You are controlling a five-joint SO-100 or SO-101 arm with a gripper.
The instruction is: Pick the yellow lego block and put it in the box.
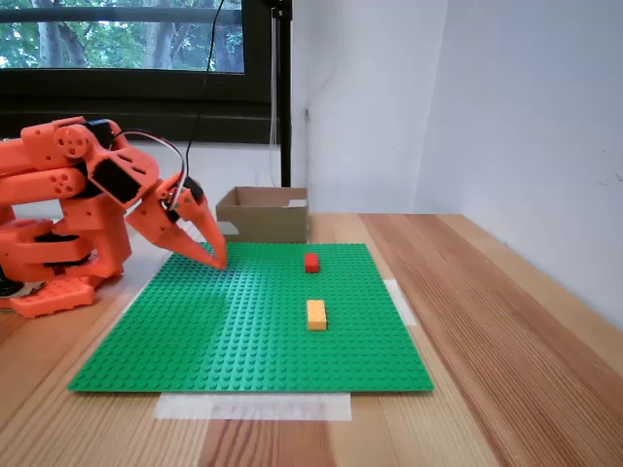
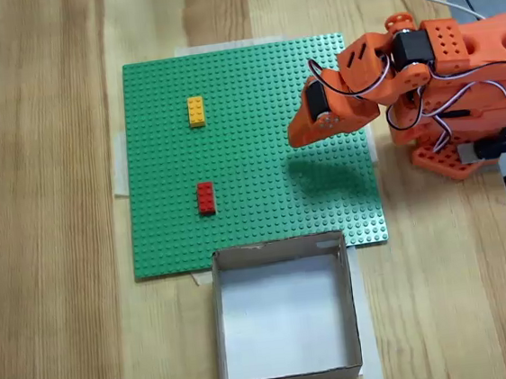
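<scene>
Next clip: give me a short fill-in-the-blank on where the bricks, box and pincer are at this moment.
1. The yellow brick and the red brick both rest on the ____ baseplate.
2. The inside of the box holds ____ bricks.
3. In the fixed view from above, the brick nearer the box is the ____ one.
4. The pincer is holding ____.

Missing words: green; no; red; nothing
</scene>
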